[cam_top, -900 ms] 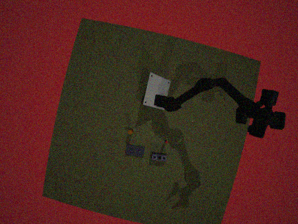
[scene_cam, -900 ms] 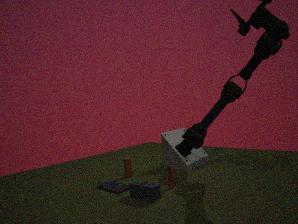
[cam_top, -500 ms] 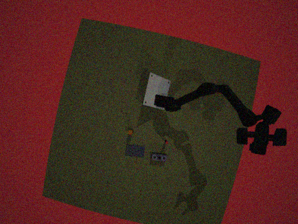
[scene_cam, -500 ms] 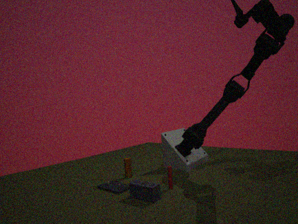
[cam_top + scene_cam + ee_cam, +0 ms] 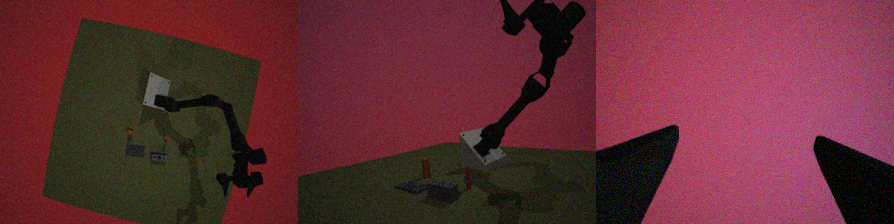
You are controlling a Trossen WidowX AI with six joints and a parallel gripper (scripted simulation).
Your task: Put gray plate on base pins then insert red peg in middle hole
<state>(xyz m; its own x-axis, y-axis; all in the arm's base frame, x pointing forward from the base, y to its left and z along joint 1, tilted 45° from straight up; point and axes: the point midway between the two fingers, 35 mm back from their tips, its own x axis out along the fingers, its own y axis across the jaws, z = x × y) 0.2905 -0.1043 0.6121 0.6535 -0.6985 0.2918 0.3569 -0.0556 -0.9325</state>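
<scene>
My gripper (image 5: 237, 195) (image 5: 748, 137) is open and empty, held high over the right side in the top view, far from the parts. In the wrist view only the background shows between its fingers. The base, a dark gray block (image 5: 159, 157) (image 5: 443, 192), stands on the table with small round features on top, too blurred to tell apart. The thin gray plate (image 5: 134, 150) (image 5: 413, 187) lies flat beside the block, apart from it. The red peg (image 5: 166, 141) (image 5: 468, 178) stands upright near the block.
An orange cylinder (image 5: 130, 132) (image 5: 426, 168) stands upright behind the plate in the exterior view. The arm rises from a slanted white mount (image 5: 152, 86) (image 5: 471, 137) farther back. The table top (image 5: 93, 86) ends at straight edges, and the arm's shadow falls across it.
</scene>
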